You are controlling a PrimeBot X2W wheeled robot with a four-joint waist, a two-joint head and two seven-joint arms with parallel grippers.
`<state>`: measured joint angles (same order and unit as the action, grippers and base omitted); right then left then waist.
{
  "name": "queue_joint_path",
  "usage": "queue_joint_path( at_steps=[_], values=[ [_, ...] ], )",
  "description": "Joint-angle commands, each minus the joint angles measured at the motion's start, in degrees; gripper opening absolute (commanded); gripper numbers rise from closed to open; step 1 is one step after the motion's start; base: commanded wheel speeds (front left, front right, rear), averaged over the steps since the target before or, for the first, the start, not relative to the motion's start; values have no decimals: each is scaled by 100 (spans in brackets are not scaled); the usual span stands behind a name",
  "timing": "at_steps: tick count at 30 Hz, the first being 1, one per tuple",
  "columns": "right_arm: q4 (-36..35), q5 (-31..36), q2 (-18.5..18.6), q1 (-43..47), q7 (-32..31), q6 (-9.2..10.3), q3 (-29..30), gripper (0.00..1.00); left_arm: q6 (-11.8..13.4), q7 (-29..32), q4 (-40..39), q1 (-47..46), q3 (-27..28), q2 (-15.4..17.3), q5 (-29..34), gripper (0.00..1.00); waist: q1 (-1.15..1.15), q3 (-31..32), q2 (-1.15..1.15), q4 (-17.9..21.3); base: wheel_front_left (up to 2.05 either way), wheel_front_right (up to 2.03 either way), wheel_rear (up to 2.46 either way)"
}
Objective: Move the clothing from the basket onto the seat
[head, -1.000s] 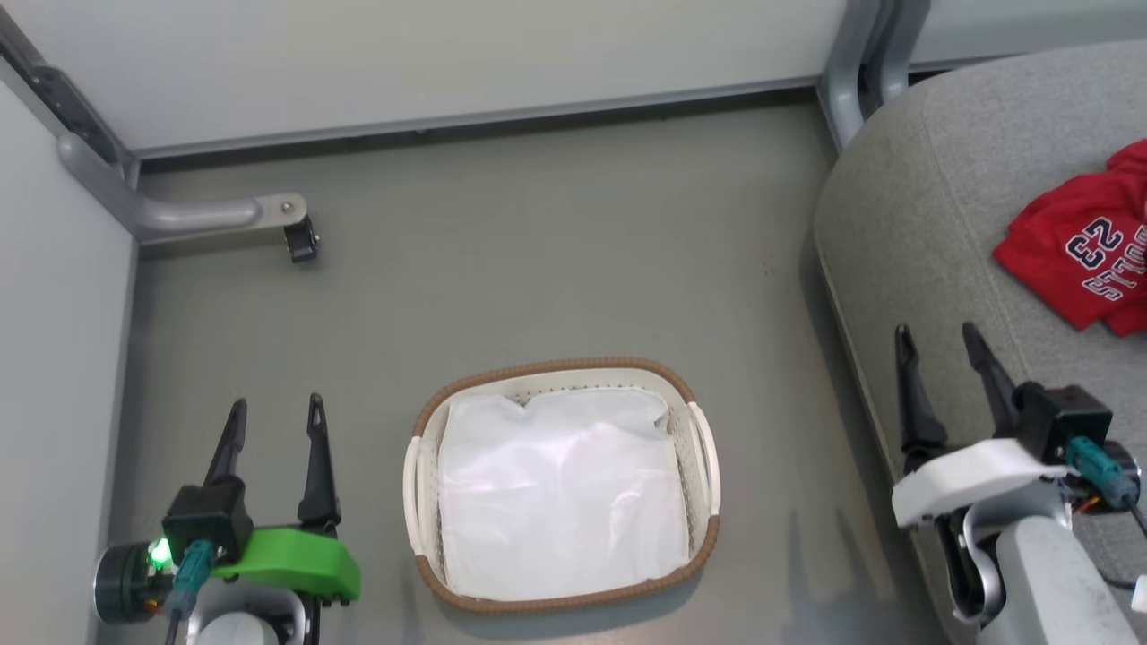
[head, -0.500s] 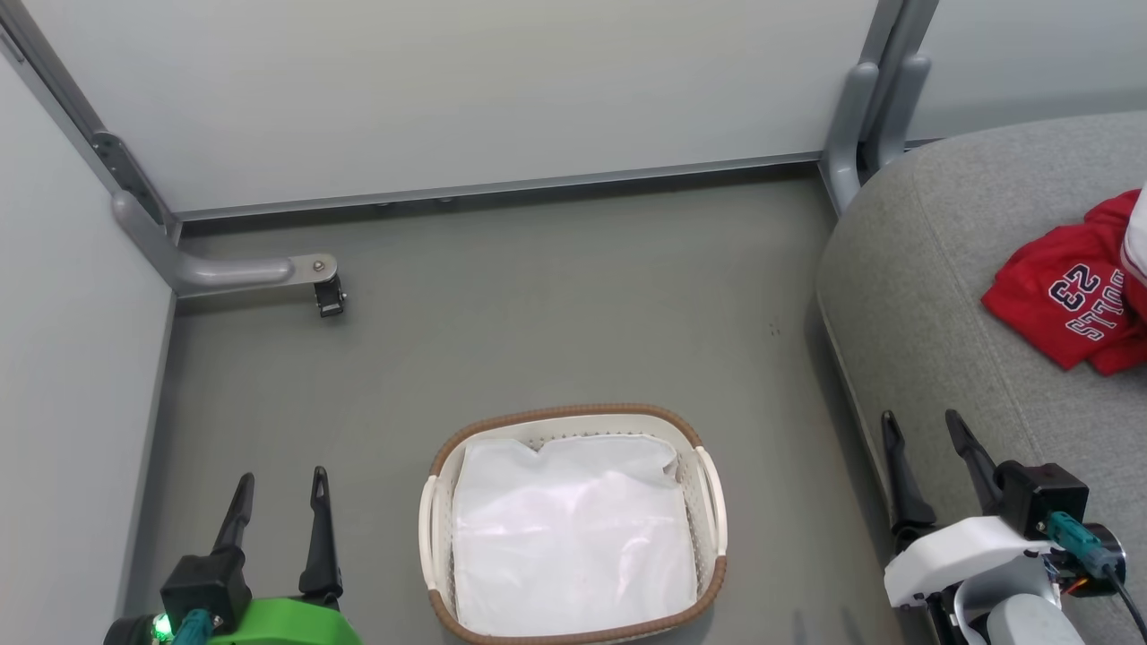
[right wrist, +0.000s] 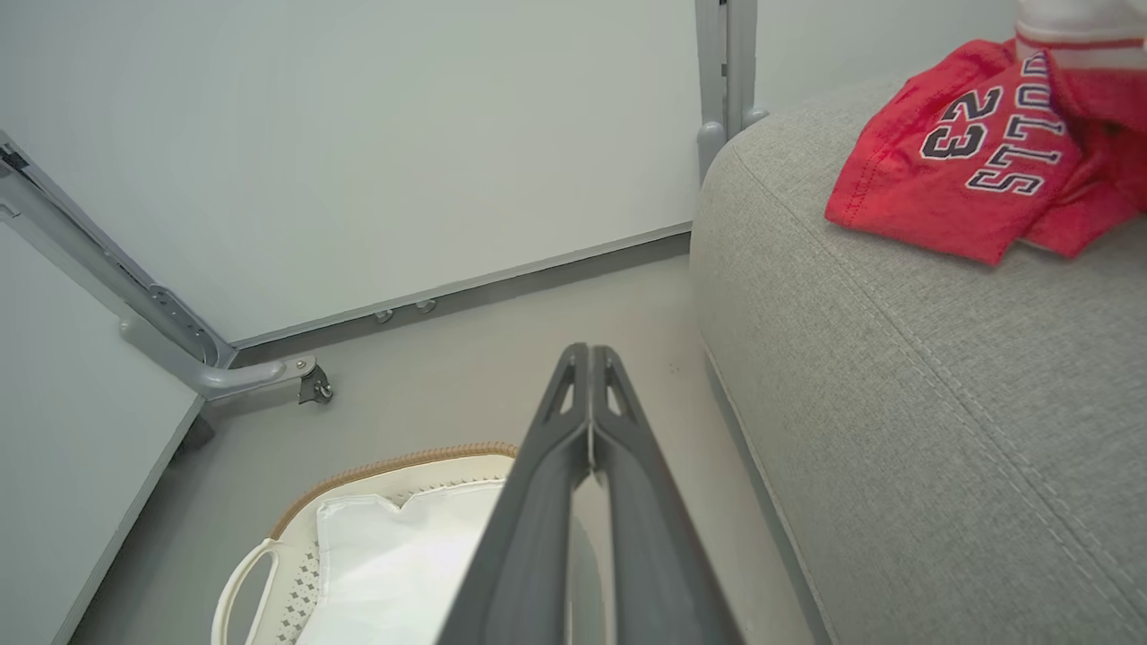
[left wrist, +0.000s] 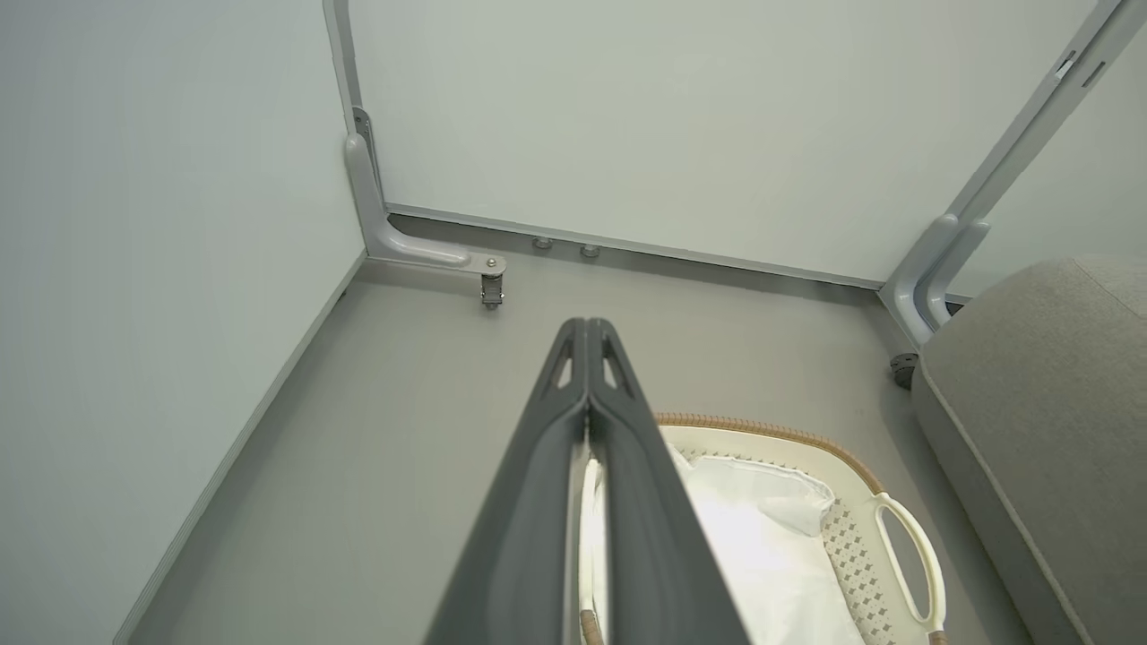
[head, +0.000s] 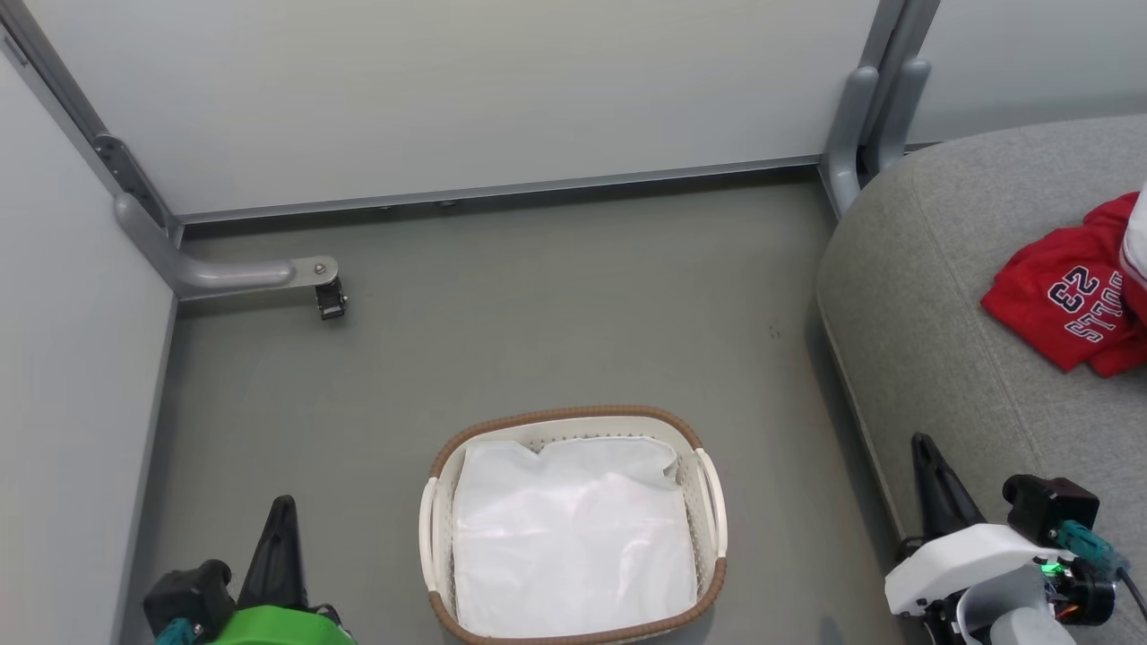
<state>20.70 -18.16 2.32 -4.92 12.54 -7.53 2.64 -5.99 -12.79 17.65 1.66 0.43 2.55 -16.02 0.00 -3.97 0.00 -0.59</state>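
Note:
The white perforated basket (head: 564, 414) with a brown rim stands on the grey floor, low in the head view's centre. Inside it I see only a flat white sheet (head: 573, 546). The clothing lies on the grey seat (head: 932, 305) at the right: a red jersey (head: 1062, 300) marked "23", with a red-and-white piece (head: 1136, 235) at its far edge. My left gripper (head: 282, 506) is shut and empty, left of the basket. At the seat's front edge, right of the basket, my right gripper (head: 923, 443) is also shut and holds nothing. The right wrist view has the jersey (right wrist: 941, 170) on the seat (right wrist: 941, 403).
White wall panels close off the back and the left. A grey frame foot with a small black caster (head: 329, 300) juts onto the floor at the left. A grey upright post (head: 860, 107) stands by the seat's back corner. Open floor lies beyond the basket.
Both grippers have gone from open to shut, empty. They sit lower in the head view than a second ago; the camera tilted up early on. Basket and clothing stayed put.

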Motion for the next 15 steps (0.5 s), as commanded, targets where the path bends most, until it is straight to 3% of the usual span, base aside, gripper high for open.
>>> queue_joint_path(
  at_steps=[1,15],
  values=[
    [-116,-270,26,-53,-53,1,28,0,-16,53,-93,-130,55,13,-287,0,0,5,0,1,0,0,0],
    [-248,-1619,34,-53,-386,1,82,0,-44,391,-170,-252,145,19,-1672,0,0,49,0,8,0,0,0]
  ],
)
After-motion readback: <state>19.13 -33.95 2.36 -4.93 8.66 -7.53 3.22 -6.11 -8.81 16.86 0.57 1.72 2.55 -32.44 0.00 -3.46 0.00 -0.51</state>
